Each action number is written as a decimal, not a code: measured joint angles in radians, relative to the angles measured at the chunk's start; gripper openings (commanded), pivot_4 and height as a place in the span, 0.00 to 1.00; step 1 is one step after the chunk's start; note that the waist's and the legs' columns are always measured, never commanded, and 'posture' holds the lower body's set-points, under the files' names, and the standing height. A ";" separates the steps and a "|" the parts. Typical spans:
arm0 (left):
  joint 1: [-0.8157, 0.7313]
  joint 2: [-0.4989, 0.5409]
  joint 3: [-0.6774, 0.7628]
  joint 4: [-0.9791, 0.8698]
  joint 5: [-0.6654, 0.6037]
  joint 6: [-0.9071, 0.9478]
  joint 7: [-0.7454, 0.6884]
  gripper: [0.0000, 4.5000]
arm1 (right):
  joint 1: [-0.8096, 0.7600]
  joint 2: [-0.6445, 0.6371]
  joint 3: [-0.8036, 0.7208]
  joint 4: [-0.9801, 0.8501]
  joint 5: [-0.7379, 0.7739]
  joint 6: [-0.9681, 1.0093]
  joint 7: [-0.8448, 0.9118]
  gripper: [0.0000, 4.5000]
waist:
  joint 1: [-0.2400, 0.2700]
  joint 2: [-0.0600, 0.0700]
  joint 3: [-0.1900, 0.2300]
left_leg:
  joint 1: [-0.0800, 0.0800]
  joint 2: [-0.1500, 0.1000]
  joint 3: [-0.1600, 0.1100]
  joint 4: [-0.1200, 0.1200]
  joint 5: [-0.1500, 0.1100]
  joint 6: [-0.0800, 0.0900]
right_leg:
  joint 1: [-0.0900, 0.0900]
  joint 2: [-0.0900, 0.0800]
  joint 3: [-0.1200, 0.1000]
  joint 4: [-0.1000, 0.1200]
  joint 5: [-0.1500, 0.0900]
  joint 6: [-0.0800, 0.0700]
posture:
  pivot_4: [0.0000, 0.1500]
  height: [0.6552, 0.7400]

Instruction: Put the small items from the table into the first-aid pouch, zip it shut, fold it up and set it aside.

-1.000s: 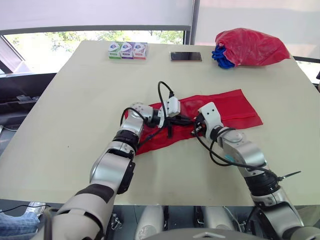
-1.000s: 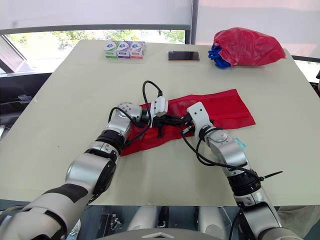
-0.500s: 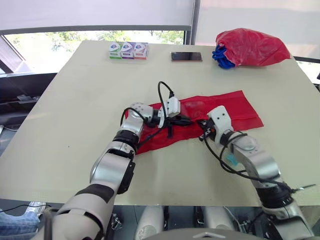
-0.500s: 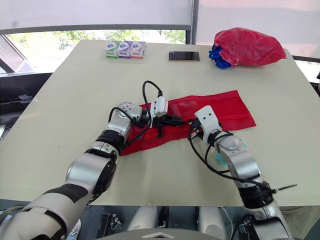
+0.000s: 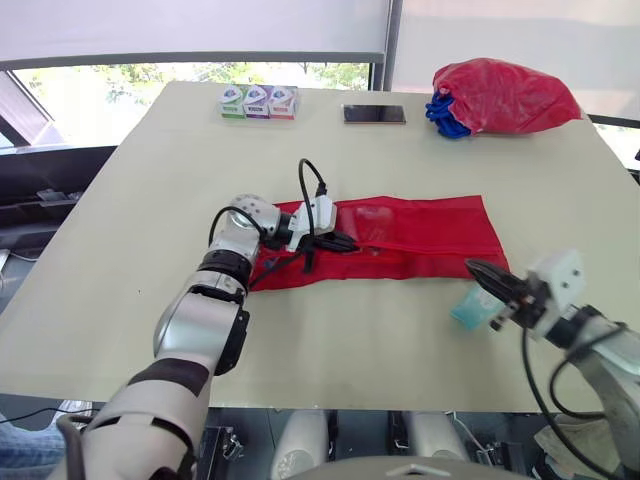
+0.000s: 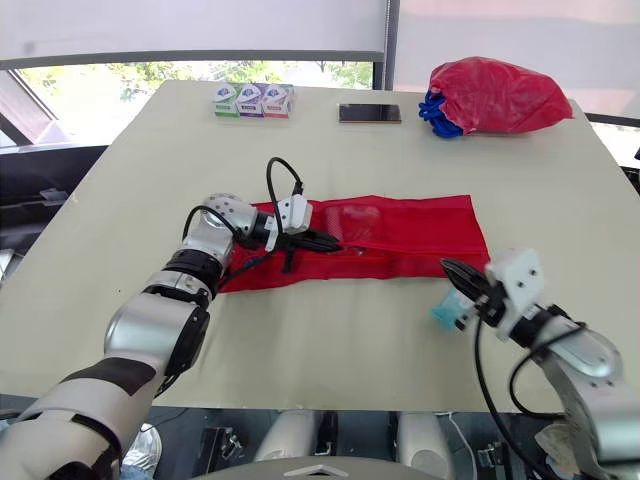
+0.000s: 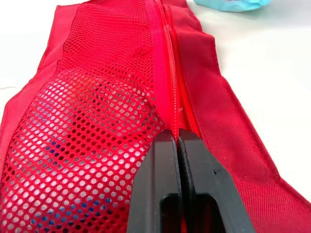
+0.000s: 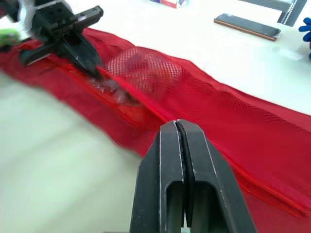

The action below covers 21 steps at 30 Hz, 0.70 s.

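left wrist view: your left gripper [image 7: 178, 134] has its jaws pressed shut on the zip line of the red pouch [image 5: 420, 232], right beside the mesh pocket [image 7: 82, 145], which bulges w/ something inside. the pouch lies flat & stretched out in the middle of the table [image 5: 140, 200]. your right gripper [image 8: 177, 125] hangs near the front edge, jaws closed on nothing, just beside a pale blue packet [image 5: 468, 313] that sits outside the pouch, near its right end.

judgement: loading isn't finished, so zipping can wait. to do this step well, use the left pinch as an anchor so the cloth doesn't slide. open the right jaws before you drop, & come at the packet from above. it looks soft & thin, so a sideways nudge could skate it off the table. can't tell how far the zip is open, so check before carrying the packet over. three small boxes [image 5: 257, 101] wait at the far edge, next to a phone [image 5: 374, 114].
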 measured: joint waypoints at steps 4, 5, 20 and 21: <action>-0.003 0.053 0.005 0.009 0.000 0.006 -0.035 0.00 | 0.153 -0.018 -0.176 -0.049 0.124 -0.036 0.088 0.12 | -0.001 0.000 0.000 | 0.001 0.001 0.001 0.000 0.000 0.000 | 0.000 0.000 0.001 0.000 0.000 0.000 | 1.00 1.00; -0.005 0.052 0.006 0.009 0.000 0.009 -0.035 0.07 | 0.199 -0.021 -0.217 -0.064 0.153 -0.049 0.115 0.17 | 0.001 0.000 0.000 | 0.001 0.001 0.001 0.001 0.000 0.000 | 0.001 0.000 0.001 0.000 0.000 0.000 | 1.00 1.00; -0.027 0.009 -0.003 -0.198 -0.049 0.116 -0.067 0.99 | 0.357 -0.061 -0.405 -0.124 0.373 -0.076 0.158 1.00 | 0.029 0.000 0.000 | 0.000 0.002 0.001 0.005 0.000 0.000 | 0.002 -0.001 0.000 0.000 0.000 -0.001 | 1.00 1.00; -0.031 -0.025 -0.005 -0.246 -0.056 0.129 -0.059 0.99 | 0.353 -0.067 -0.405 -0.132 0.378 -0.076 0.146 1.00 | 0.032 0.000 0.000 | 0.000 0.001 0.001 0.005 0.000 0.000 | 0.002 -0.001 0.001 0.000 0.000 -0.001 | 1.00 1.00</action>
